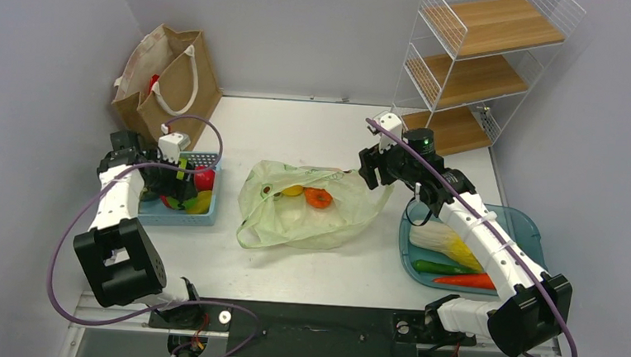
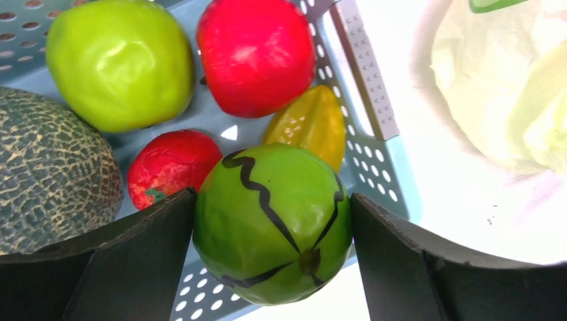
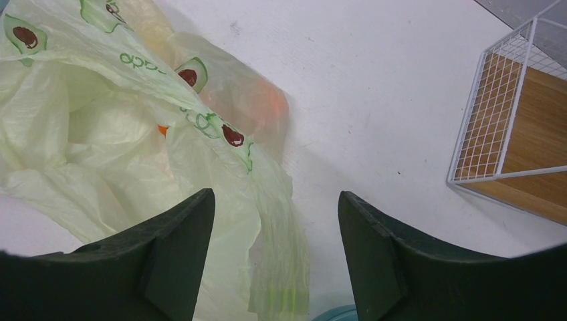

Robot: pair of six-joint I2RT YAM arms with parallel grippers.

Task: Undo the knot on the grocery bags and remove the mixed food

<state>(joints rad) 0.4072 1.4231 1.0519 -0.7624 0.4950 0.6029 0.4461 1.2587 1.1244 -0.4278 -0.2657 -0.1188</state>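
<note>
The pale green plastic grocery bag (image 1: 293, 218) lies open mid-table, an orange ribbed piece (image 1: 318, 198) and a yellow piece (image 1: 292, 190) showing inside. No knot shows; a loose handle strip (image 3: 287, 247) lies flat on the table. My left gripper (image 2: 273, 227) hangs over the blue basket (image 2: 364, 87), its jaws opening around a round green fruit (image 2: 271, 200) with black stripes. My right gripper (image 3: 275, 207) stands open just above the bag's (image 3: 100, 134) right edge, holding nothing. The brown burlap bag (image 1: 169, 78) stands at the back left.
The basket (image 1: 161, 215) holds a netted melon (image 2: 47, 174), a green apple (image 2: 120, 60), a red apple (image 2: 254, 53) and a yellow starfruit (image 2: 307, 127). A teal tray (image 1: 524, 224) at right carries the cabbage (image 1: 445, 240). A wire shelf (image 1: 476, 64) stands back right.
</note>
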